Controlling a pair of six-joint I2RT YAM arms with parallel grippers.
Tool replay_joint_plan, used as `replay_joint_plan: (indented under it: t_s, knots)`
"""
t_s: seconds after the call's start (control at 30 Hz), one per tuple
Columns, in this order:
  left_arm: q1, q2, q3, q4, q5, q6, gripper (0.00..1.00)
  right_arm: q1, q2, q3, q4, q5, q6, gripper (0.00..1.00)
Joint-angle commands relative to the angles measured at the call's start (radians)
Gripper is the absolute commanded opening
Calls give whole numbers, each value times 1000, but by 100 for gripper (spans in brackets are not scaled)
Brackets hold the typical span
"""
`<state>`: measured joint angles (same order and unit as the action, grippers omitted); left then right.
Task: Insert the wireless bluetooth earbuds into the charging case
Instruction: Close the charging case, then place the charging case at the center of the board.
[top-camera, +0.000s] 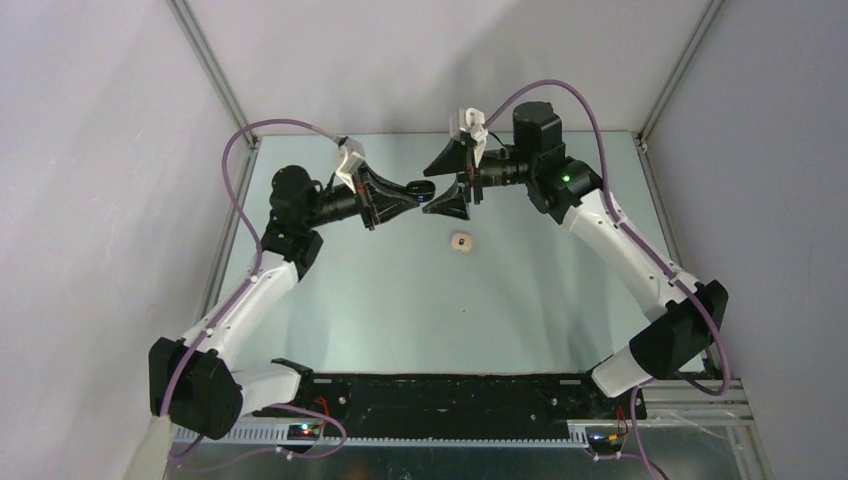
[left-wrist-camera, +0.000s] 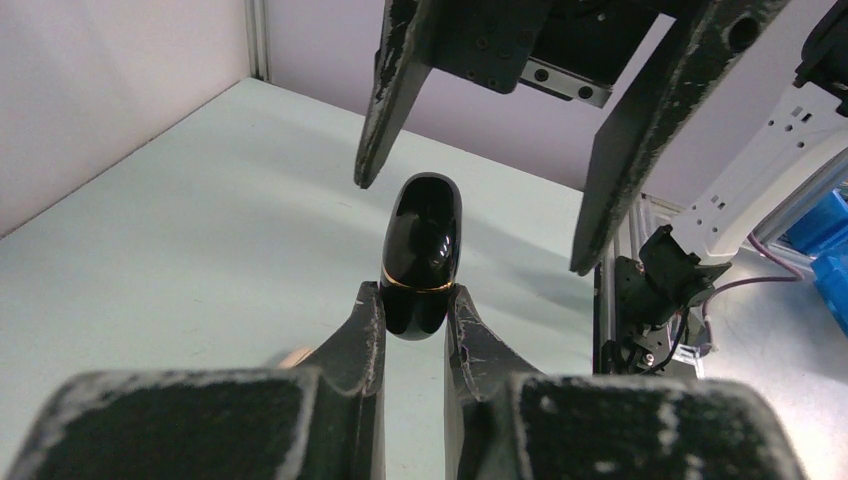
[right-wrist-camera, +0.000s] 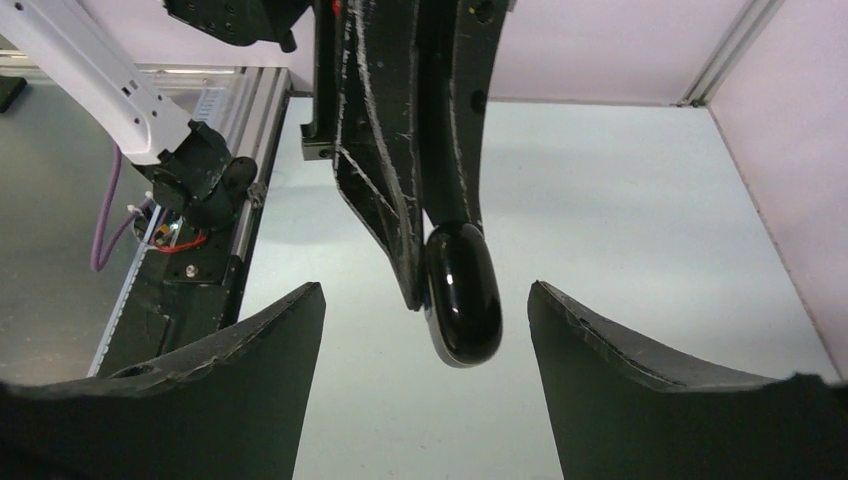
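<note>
The charging case (left-wrist-camera: 424, 240) is a glossy black pebble with a thin gold line round it. My left gripper (left-wrist-camera: 418, 300) is shut on its near end and holds it in the air above the table. In the top view the case (top-camera: 425, 191) sits at the tips of the left gripper (top-camera: 418, 193). My right gripper (right-wrist-camera: 425, 292) stands open, facing the left one, with the free end of the case (right-wrist-camera: 462, 300) between its wide-spread fingers and touching neither. One cream-white earbud (top-camera: 461, 242) lies on the table below and slightly right of the two grippers.
The pale green table (top-camera: 400, 300) is walled by white panels at the back and sides. The black base rail (top-camera: 450, 390) of the arms runs along the near edge. Purple cables loop from both arms.
</note>
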<state>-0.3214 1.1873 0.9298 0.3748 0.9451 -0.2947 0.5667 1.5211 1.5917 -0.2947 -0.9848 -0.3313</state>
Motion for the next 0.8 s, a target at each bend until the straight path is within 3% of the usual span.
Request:
replay_joint_plan:
  t_s: [0.0,0.27,0.43,0.57,0.63,0.77]
  knots:
    - [-4,-16,38,7,-13,32,0,-4,31,21,-7,-16,-19,79]
    - [2,-2,47,-75,-73,41,0,-47,-5,18,-83,9,-36,79]
    - [21,55,57,-177,-185,-41,0,-152,-111,-105,-150,62,26,79]
    - [41,136,100,-406,-259,-61,0,-211,-180,-169,-293,207,0,84]
    - [57,180,119,-475,-278,-77,0,-236,-203,-186,-364,303,17,95]
    - [86,251,105,-498,-299,-89,0,-307,-220,-214,-459,462,119,99]
